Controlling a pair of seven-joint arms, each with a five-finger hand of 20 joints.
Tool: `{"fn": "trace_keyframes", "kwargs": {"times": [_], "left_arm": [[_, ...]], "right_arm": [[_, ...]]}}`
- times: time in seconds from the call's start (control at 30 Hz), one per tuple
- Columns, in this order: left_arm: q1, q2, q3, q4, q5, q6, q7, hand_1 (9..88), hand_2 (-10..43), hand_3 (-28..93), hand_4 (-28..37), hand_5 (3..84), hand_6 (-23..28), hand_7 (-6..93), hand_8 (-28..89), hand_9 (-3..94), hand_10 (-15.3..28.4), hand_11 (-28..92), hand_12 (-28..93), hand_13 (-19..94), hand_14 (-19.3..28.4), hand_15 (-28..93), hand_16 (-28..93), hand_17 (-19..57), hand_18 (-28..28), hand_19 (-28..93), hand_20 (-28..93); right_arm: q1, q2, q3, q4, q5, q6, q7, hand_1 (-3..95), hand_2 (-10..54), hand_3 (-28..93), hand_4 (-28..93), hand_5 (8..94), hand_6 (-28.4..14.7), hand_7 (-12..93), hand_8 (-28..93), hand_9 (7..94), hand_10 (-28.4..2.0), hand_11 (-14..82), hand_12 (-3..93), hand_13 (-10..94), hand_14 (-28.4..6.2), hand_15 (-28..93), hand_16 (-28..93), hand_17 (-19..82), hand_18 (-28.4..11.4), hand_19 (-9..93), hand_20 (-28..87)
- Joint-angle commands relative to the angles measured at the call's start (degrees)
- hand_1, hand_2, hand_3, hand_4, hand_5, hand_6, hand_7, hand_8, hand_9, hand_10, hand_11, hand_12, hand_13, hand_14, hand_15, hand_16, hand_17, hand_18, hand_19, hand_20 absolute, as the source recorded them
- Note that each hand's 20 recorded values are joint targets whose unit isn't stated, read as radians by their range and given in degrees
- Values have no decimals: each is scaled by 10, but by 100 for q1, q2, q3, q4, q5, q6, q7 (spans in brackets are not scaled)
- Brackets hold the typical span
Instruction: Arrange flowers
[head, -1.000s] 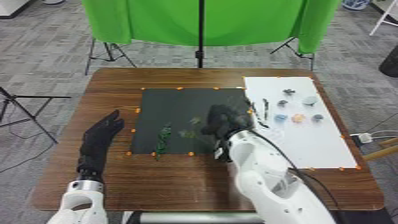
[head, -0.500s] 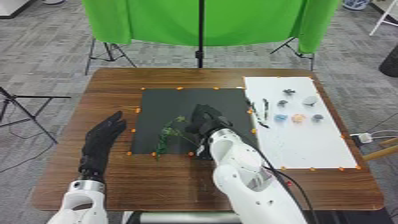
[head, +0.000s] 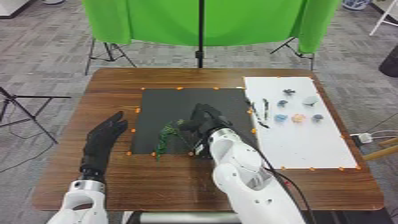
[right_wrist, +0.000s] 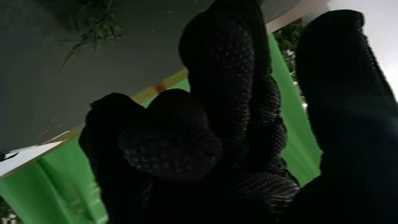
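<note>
Greenery lies on the dark mat in the head view, long axis near to far; the left hand is open. The right hand is at the mat; its grip I cannot tell. Right wrist view: green leaves show against the mat.

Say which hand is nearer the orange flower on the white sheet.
Right. The right hand is over the dark sheet, left of the orange flower; the left hand is farther left, past the dark sheet's edge.
</note>
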Motion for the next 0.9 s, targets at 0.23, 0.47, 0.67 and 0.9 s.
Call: {"fn": "trace_keyframes", "kwargs": {"times": [0.23,0.47,0.67,0.9], "left_arm": [[106,-51,-52,-14,11,-36,-23,249,-46,651,-179,450,42,71,-49,430,135,152,115,336,155,91,23,53,110,40,182],[114,-75,-32,-17,29,-62,-2,249,-46,650,-179,451,43,71,-49,431,134,153,115,336,156,91,24,53,110,40,182],[143,-88,-47,-30,19,-32,29,250,-46,649,-179,451,43,71,-49,431,135,152,115,336,156,91,24,53,110,40,182],[120,-89,-36,-16,11,-33,28,249,-47,650,-178,451,44,71,-49,431,135,152,115,336,155,92,24,53,110,40,183]], "right_arm": [[812,1460,540,-663,-78,123,-64,367,-95,547,-141,814,-4,261,-96,908,-108,403,243,929,-26,591,334,648,-118,932,581],[1152,1663,1056,217,-712,-994,231,318,-95,515,-147,778,-17,167,-84,903,-110,410,245,921,-30,604,341,638,-129,932,601],[1067,1512,1430,628,-1019,-1662,246,272,-95,484,-155,781,-29,151,-78,901,-118,415,245,925,-29,607,337,647,-124,932,601],[1035,1410,1435,765,-982,-1850,258,210,-95,463,-146,795,-38,141,-75,903,-125,413,244,927,-32,607,338,652,-124,932,602]]}}
